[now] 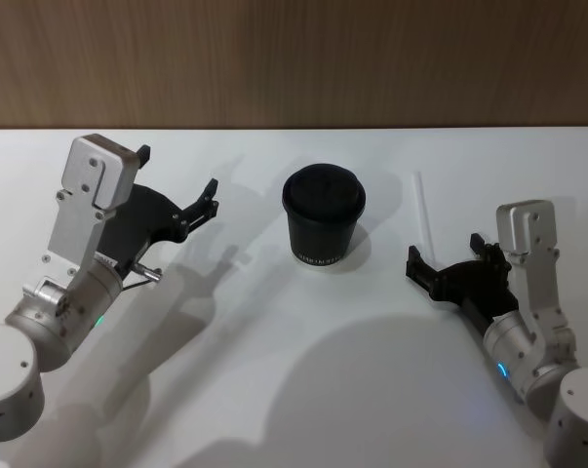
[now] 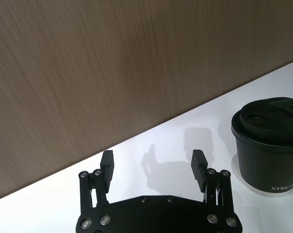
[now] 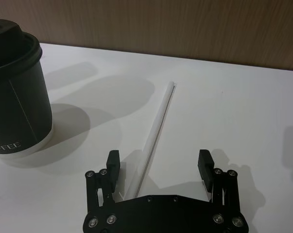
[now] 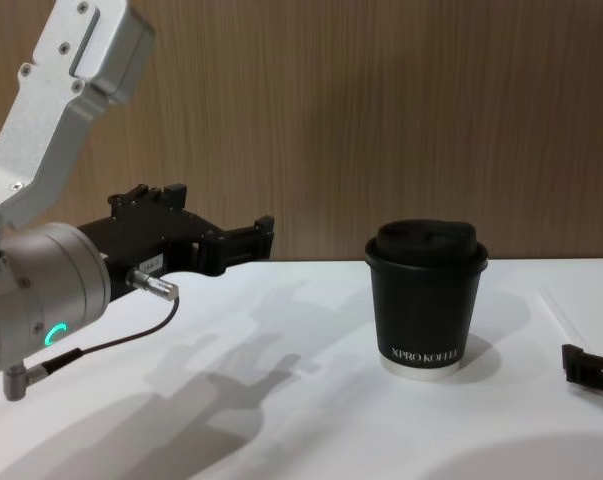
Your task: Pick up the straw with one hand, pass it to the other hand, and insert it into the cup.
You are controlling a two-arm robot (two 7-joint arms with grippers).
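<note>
Hovering at the cup's (image 1: 323,219) four o'clock, the right gripper (image 1: 446,253) gapes released near the straw (image 1: 423,207); the left gripper (image 1: 178,172), released, hangs at nine.

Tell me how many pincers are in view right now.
2. The left pincer is open, left of the cup. The right pincer is open, right of the cup, at the near end of the straw.

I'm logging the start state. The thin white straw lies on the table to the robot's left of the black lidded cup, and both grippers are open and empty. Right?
Not quite: the head view shows the thin white plastic straw on the white table to the robot's right of the black lidded paper cup. The rest holds: left gripper and right gripper have open, empty fingers.
</note>
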